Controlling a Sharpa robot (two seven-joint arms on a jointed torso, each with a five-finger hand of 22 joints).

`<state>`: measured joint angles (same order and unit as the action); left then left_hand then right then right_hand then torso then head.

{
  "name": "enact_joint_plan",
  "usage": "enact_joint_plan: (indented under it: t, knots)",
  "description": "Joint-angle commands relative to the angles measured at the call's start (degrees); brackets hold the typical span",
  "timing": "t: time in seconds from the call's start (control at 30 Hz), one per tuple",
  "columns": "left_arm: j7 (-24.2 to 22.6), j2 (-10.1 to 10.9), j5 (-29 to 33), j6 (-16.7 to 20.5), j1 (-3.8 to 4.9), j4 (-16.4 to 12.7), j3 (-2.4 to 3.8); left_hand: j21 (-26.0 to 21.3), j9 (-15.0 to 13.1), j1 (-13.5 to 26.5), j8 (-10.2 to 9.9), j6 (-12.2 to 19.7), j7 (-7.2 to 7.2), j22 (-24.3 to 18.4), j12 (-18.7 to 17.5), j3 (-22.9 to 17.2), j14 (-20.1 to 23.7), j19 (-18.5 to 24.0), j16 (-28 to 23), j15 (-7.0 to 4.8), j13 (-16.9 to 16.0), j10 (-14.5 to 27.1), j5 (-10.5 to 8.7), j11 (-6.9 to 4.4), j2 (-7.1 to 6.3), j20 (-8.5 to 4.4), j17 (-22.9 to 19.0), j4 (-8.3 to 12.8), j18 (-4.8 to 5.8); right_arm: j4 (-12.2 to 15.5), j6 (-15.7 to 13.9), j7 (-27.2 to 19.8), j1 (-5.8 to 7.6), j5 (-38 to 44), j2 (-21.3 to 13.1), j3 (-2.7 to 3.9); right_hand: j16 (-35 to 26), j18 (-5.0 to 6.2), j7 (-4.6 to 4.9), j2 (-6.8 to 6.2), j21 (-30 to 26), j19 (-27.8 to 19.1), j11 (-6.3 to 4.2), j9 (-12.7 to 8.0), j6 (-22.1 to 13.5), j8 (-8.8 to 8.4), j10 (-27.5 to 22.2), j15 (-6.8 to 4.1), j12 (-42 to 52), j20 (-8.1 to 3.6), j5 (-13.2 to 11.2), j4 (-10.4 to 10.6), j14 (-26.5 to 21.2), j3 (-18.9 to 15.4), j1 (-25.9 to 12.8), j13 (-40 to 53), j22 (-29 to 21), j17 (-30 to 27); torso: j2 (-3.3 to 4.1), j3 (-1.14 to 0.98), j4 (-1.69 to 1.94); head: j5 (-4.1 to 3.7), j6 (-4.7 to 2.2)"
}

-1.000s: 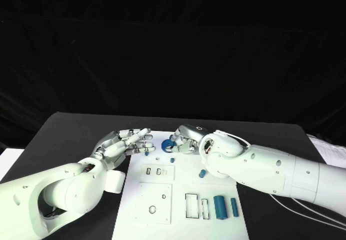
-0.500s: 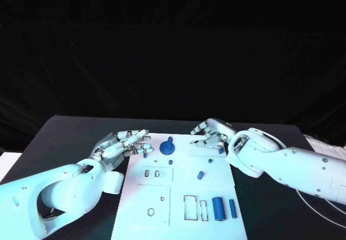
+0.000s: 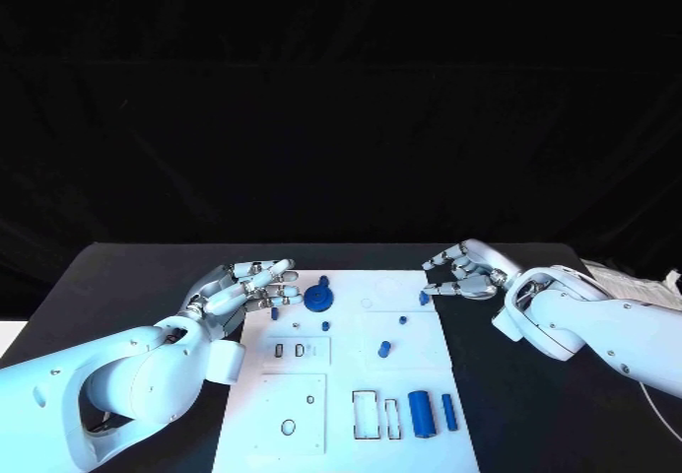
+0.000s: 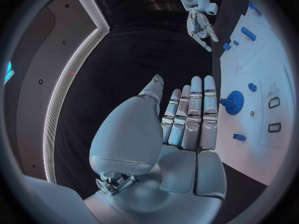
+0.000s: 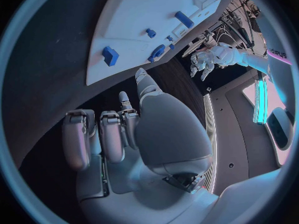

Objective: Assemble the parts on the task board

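Right hand off the gear, pulled back past the board edge.

Right hand [image 3: 466, 270] was over the round blue toothed gear [image 3: 318, 294] a second ago; it now hangs off the far right corner of the white plastic task board [image 3: 420, 345], over the black bench [image 3: 128, 266], fingers curled in, holding nothing. The gear stands on the board's far end, so I judge that part placed. Left hand [image 3: 250, 284] has barely moved: fingers straight and close together, empty, at the board's left edge with the gear just beside its fingertips. One loose blue part sits at the far right corner, others nearer the robot: small blue peg [image 3: 383, 348] mid-board, blue cylinder [image 3: 420, 409] and thin blue bar [image 3: 449, 412] at the near end.
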<state>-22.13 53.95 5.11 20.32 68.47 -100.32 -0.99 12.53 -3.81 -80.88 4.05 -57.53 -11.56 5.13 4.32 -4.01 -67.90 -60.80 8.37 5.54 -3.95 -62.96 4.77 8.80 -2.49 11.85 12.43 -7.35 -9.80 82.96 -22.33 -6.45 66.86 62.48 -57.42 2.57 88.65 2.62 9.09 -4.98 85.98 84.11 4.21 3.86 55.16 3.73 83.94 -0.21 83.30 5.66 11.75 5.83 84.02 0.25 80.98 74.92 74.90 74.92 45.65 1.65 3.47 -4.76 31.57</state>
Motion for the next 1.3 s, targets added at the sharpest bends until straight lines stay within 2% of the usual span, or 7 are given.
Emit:
enact_joint_plan:
  t: [0.03,0.4,0.53,0.67,0.9,1.3]
  knots:
    - [-0.23,-0.31,0.04,-1.41,0.03,0.28,0.02,-0.36,0.06,-0.17,-0.32,0.23,-0.34,-0.06,-0.17,0.01,-0.44,-0.39,-0.18,0.12,0.03,0.23,-0.23,-0.06,0.34,0.02,0.07,0.21,-0.65,-0.59,0.92,-2.57,-0.54,-1.47,-0.33,-0.03,-0.12,-0.52,-0.01,0.02,-0.32,1.19,-0.16,0.06,-0.36,0.02,2.14,-0.05,-0.30,0.06,-0.17,-0.39,5.23,0.10,0.76,10.24,5.51,11.82,0.09,-0.55,-0.33,0.11,0.06]
    - [-0.23,-0.85,0.05,-1.46,-0.02,0.97,0.01,-0.36,0.06,-0.17,-0.32,0.23,-0.34,-0.06,-0.17,0.01,-0.44,-0.39,-0.18,0.12,0.03,0.23,-0.23,-0.06,0.34,0.02,0.07,0.21,-0.65,-2.10,0.59,-2.73,-2.05,-1.60,-0.03,-0.05,-0.04,-0.54,-0.02,0.40,-0.26,1.27,-0.18,0.08,-0.24,0.08,2.30,-0.06,-0.04,0.05,0.25,-0.57,5.28,0.12,0.88,10.42,5.64,12.02,0.29,-0.86,0.02,0.31,0.25]
    - [-0.19,-0.94,0.05,-1.44,-0.03,1.06,0.01,-0.37,0.06,-0.16,-0.32,0.24,-0.33,-0.07,-0.18,0.01,-0.44,-0.40,-0.20,0.12,0.03,0.22,-0.23,-0.06,0.36,0.02,0.09,0.23,-0.65,-2.64,0.59,-2.62,-2.27,-1.23,0.45,-0.05,-0.02,-0.56,-0.05,0.71,-0.23,1.30,-0.21,0.11,-0.06,0.15,2.33,-0.08,0.00,0.04,0.24,-0.73,5.29,0.21,1.03,10.44,5.70,12.07,0.29,-0.82,0.07,0.20,0.29]
    - [-0.17,-0.97,0.05,-1.35,-0.04,1.08,0.01,-0.39,0.06,-0.16,-0.32,0.24,-0.31,-0.08,-0.18,0.01,-0.45,-0.41,-0.23,0.12,0.03,0.21,-0.23,-0.07,0.38,0.02,0.11,0.26,-0.65,-3.32,0.51,-2.48,-2.45,-0.13,1.24,-0.05,0.00,-0.57,-0.11,1.69,-0.20,1.36,-0.27,0.16,0.46,0.28,2.43,-0.14,0.14,-0.01,-0.90,-1.43,5.31,0.69,1.65,10.54,5.78,12.13,0.31,-0.79,-0.02,0.31,0.42]
    - [-0.15,-1.06,0.05,-1.37,-0.04,1.10,0.01,-0.39,0.06,-0.16,-0.32,0.24,-0.31,-0.08,-0.18,0.01,-0.45,-0.41,-0.23,0.12,0.03,0.21,-0.23,-0.07,0.38,0.02,0.11,0.26,-0.65,-4.19,0.75,-2.21,-2.68,0.50,2.34,-0.04,0.09,-0.61,-0.24,2.97,-0.12,1.47,-0.41,0.25,1.62,0.56,2.62,-0.25,0.42,-0.10,-2.59,-2.39,5.36,1.70,2.31,10.73,5.97,12.35,0.23,-0.73,0.05,0.19,0.73]
    - [-0.10,-1.02,0.05,-1.32,-0.04,1.11,0.01,-0.41,0.06,-0.16,-0.33,0.26,-0.33,-0.09,-0.20,0.02,-0.45,-0.42,-0.26,0.12,0.03,0.22,-0.23,-0.06,0.38,0.02,0.13,0.29,-0.65,-4.67,2.11,-1.67,-3.23,1.04,3.32,-0.04,0.17,-0.65,-0.68,3.54,-0.03,1.57,-0.78,0.39,3.53,1.05,2.85,-0.53,0.81,-0.32,-3.00,-3.20,5.41,2.59,2.36,11.00,6.16,12.54,0.18,-0.73,-0.06,0.38,1.09]
